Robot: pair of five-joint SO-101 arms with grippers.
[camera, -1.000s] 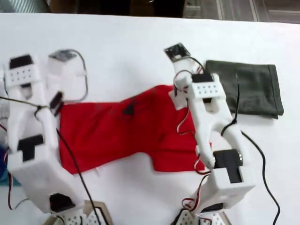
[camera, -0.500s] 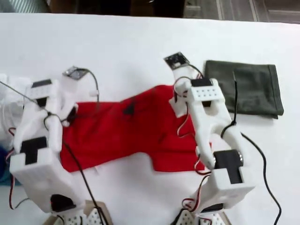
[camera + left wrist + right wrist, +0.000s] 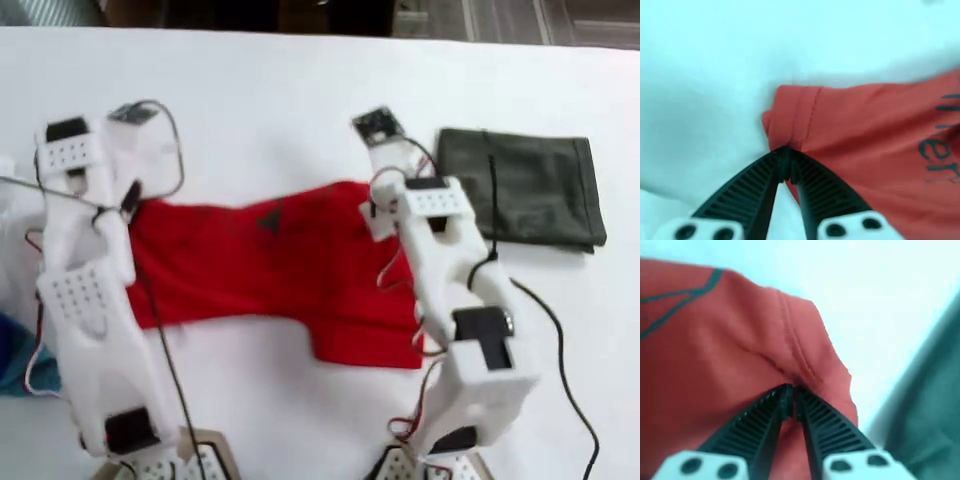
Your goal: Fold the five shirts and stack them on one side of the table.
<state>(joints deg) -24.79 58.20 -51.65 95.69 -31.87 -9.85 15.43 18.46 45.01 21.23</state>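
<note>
Red shirt (image 3: 250, 265): lies spread on the white table (image 3: 300, 80), dark print facing up.
Left gripper (image 3: 786, 167): at the red shirt's hemmed corner, fingers pressed together, pinching the cloth.
Right gripper (image 3: 790, 394): at the red shirt's opposite corner, fingers likewise clamped on a fold beside the seam.
Dark green shirt (image 3: 525, 190): folded (a neat rectangle), just past the red shirt's right-arm end, bare table between them.
Blue cloth (image 3: 12, 355): beyond the red shirt's other end; possibly another shirt.
</note>
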